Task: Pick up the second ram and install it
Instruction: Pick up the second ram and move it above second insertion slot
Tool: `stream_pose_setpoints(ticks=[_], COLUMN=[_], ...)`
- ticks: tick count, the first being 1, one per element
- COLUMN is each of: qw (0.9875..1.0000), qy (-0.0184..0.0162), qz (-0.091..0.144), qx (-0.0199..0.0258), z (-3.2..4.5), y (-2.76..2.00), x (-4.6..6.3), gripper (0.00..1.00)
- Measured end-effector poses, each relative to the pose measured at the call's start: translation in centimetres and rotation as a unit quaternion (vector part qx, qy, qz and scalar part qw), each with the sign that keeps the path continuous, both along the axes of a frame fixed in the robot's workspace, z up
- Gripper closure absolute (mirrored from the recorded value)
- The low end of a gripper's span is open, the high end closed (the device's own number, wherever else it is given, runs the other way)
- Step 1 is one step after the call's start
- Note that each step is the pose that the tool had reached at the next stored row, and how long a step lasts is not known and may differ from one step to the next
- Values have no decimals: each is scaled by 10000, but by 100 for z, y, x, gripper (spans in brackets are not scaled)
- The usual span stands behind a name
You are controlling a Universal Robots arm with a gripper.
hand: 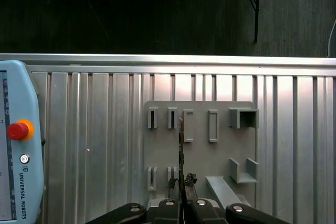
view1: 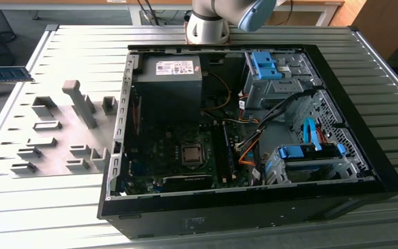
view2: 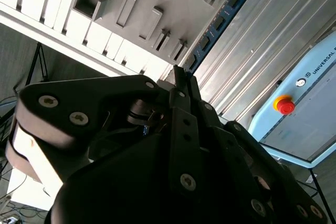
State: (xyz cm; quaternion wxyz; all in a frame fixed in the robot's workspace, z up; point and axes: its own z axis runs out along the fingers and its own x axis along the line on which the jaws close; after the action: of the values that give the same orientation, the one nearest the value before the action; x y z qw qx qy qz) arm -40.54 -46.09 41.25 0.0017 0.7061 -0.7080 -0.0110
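The second ram point(hand: 181, 148) is a thin green-blue strip and it sits clamped in the gripper point(hand: 181, 183). The fingers are closed on one end and the rest sticks out ahead. In the first wrist view it shows edge-on, in front of the grey holder plate point(hand: 220, 153). I cannot tell if it touches the plate. In the second wrist view its flat side point(view2: 218, 22) shows w/ chips. The plate lies on a ribbed metal table point(hand: 94, 129), and a light-blue teach pendant point(hand: 18, 150) is near. In the exterior view the plate point(view1: 68, 136) is at the exterior view's left of an open PC case point(view1: 185, 220).
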Motion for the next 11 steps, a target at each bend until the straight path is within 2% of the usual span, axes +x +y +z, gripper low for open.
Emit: stream_pose_setpoints(ticks=[11], qw=[10000], qy=[0], qz=[0], qx=[0], z=[0], y=[0], x=[106], gripper=[86])
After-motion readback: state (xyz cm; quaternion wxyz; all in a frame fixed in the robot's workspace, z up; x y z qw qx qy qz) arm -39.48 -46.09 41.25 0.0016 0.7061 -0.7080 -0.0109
